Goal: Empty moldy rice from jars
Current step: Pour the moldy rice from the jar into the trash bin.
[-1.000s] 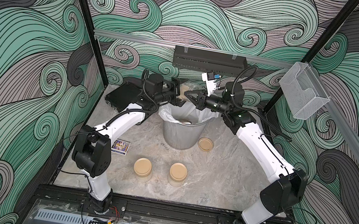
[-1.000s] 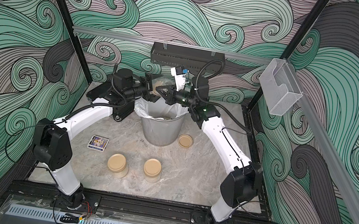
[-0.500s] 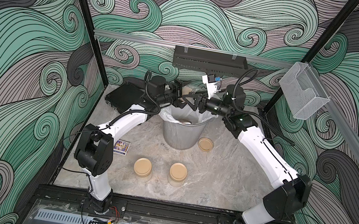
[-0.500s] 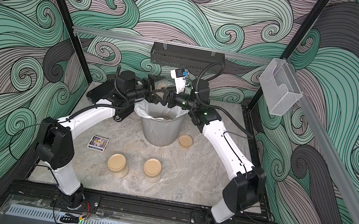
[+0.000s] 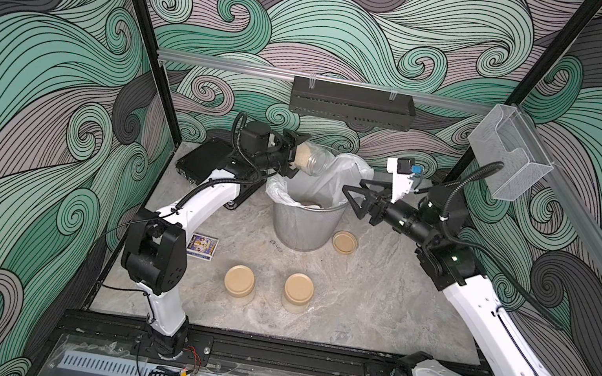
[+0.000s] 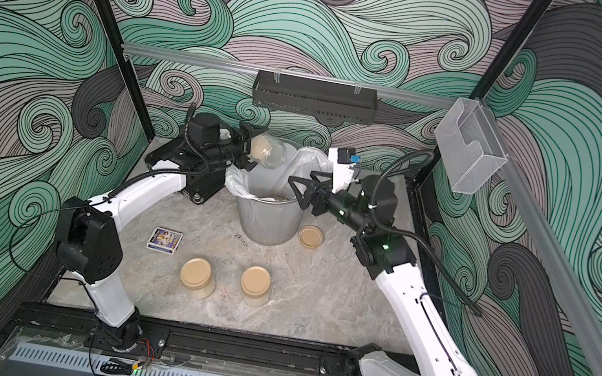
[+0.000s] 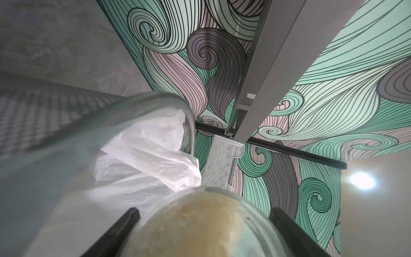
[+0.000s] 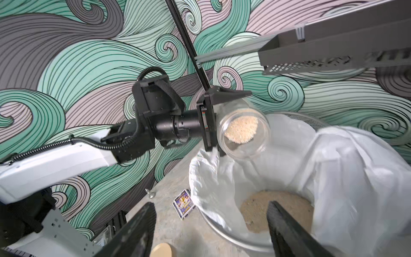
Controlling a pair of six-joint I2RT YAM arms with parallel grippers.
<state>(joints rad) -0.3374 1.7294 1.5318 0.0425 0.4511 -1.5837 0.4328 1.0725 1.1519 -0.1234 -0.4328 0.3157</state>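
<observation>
Lidded jars (image 5: 240, 280): lower centre of both top views, upright on the surface (image 5: 377, 293), unopened.
Loose lid (image 5: 344, 242): flat, just right of the bin (image 5: 301, 226); liable to be knocked.
Bin: centre frame; bunched liner (image 5: 339, 170) could deflect grains.
Right fingers (image 8: 138, 231): spread wide, empty, near bin's right rim; could snag liner.
Left fingers (image 8: 226, 95): clamped on open jar (image 8: 244, 133), tipped above bin's upper-left rim; moldy rice (image 8: 241, 130) clumped at base, could drop late and miss.

In both top views, a lined mesh bin (image 5: 301, 226) (image 6: 265, 220) stands mid-frame, a small blue box (image 5: 203, 246) (image 6: 164, 240) lies lower left of it, and a black shelf (image 5: 351, 102) (image 6: 314, 96) hangs above.
</observation>
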